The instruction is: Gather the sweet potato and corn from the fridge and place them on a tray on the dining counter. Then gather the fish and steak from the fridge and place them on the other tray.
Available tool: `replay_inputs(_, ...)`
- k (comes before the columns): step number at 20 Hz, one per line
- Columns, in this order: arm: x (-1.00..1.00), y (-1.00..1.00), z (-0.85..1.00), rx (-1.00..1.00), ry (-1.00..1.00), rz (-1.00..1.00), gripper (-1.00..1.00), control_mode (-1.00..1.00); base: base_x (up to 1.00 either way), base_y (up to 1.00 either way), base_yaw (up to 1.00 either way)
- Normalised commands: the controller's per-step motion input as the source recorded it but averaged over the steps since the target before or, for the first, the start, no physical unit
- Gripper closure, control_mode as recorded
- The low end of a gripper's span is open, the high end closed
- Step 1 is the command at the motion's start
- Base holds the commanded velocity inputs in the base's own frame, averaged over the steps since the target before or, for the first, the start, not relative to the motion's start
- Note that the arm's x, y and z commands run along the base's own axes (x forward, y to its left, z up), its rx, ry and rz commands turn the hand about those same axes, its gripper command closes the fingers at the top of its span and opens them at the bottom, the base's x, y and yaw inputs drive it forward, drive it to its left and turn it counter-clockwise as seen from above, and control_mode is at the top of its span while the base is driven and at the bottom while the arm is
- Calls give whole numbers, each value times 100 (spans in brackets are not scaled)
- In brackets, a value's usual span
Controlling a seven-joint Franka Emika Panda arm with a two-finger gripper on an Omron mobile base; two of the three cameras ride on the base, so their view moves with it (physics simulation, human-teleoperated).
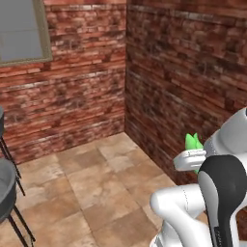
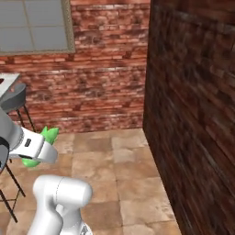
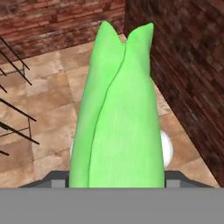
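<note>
Corn (image 3: 117, 113) is what we have in front of us, its bright green husk running up from the tool (image 3: 117, 175) with the pointed leaf tips aimed away from the hand. We see the tool closed part way around it, jaws pressed to the husk on either side, so the corn is held and carried clear of the floor. In the left base view we catch only the green tips (image 1: 194, 141) poking up behind the white hand, just beside the dark brick wall (image 1: 183, 72). From the right base view we get the same corn (image 2: 46, 137) sticking out past the hand, leaf points up and a bit of green showing below it too. We take the brick wall as our mark: the corn hangs near its corner, above the brown tiled floor (image 2: 124, 170). A grey stool (image 2: 16, 98) on thin black legs stands well apart from that wall, on the far side of the arm, and above it we think a sliver of the pale surface (image 2: 8, 82) shows, though the edge is too small to be sure. A framed window (image 2: 32, 25) sits high on the lighter brick wall beyond.
</note>
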Motion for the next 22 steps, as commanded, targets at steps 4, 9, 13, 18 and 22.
replay_inputs(4, 0, 0, 0, 0, 0, 0, 100, 100, 97, -11, 48)
replay_inputs(9, 0, 0, 0, 0, 0, 0, 100, 100, 94, -14, 48)
replay_inputs(13, 0, 0, 0, 0, 0, 0, 100, 100, 76, -35, 43)
replay_inputs(18, 0, 0, 0, 0, 0, 0, 100, 100, 71, -48, 39)
replay_inputs(22, 0, 0, 0, 0, 0, 0, 100, 100, 72, -47, 38)
